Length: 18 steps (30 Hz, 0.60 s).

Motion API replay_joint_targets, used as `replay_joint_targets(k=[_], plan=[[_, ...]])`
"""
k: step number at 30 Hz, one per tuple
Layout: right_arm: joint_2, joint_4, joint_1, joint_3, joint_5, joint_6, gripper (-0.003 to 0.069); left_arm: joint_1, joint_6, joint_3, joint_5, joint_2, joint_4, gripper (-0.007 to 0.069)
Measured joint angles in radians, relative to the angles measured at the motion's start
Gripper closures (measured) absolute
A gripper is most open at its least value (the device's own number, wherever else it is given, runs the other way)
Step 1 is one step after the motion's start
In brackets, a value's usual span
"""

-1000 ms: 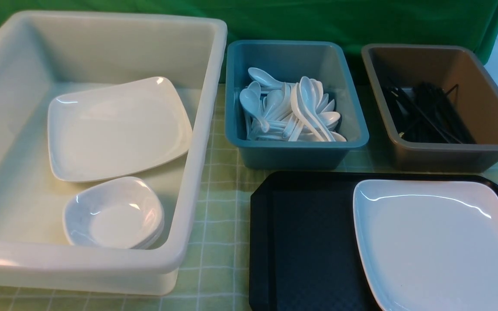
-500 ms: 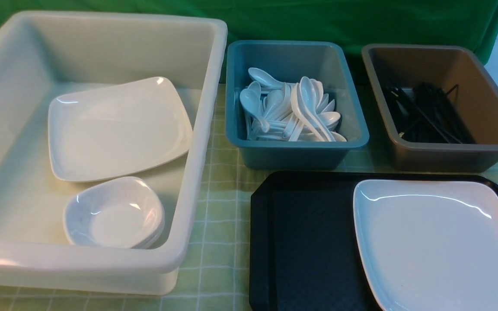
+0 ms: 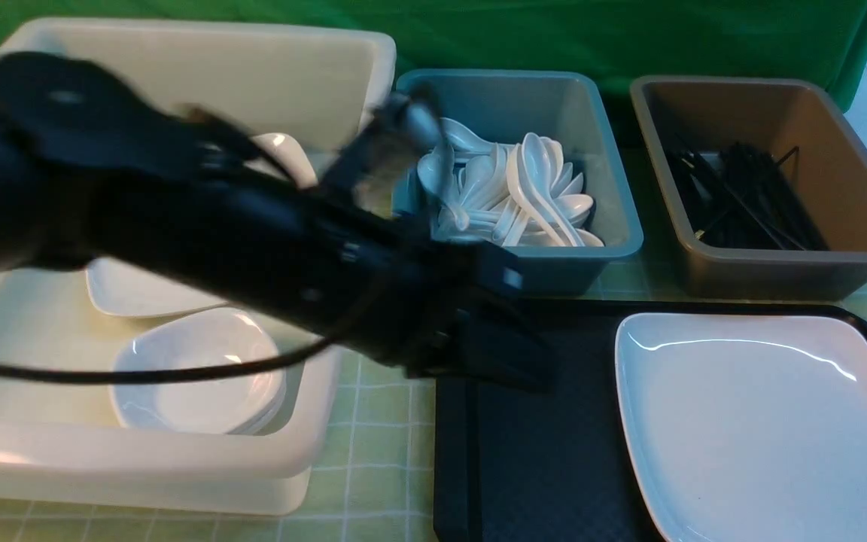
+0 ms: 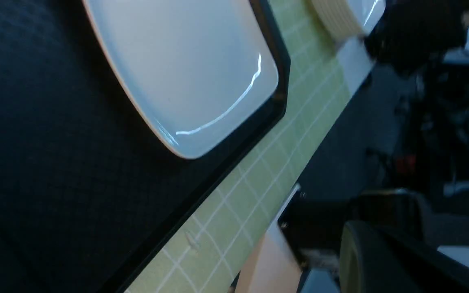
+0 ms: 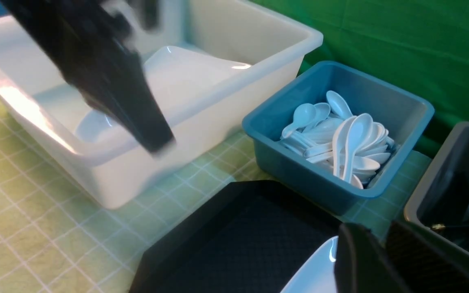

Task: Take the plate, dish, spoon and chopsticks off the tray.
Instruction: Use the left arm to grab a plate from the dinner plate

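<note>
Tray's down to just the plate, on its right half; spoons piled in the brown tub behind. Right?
Not quite. The spoons are piled in the blue tub, not the brown one; the brown tub holds the black chopsticks. The front view shows it. The rest stands: the plate is the only thing seen on the tray, on its right half.

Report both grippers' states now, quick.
Black left gripper: shut, nothing seen in it.
Black right gripper: cannot tell whether open or shut; nothing visibly held.
</note>
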Motion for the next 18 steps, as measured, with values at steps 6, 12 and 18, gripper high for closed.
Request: replay_joint_targets(k=[6, 12, 18], plan=[[0.0, 0.0, 0.0, 0.0, 0.0, 0.0, 0.0538, -0.129, -0.243, -0.231, -0.024, 0.217, 0.25, 0.0612], [0.0, 0.0, 0.0, 0.0, 0.0, 0.0, 0.0535, -0.163, -0.416, -0.301, -0.097, 0.358, 0.368, 0.0502], [0.0, 0.0, 0.0, 0.0, 0.002, 0.0, 0.0535, -0.164, -0.432, -0.302, -0.211, 0.473, 0.331, 0.0328]])
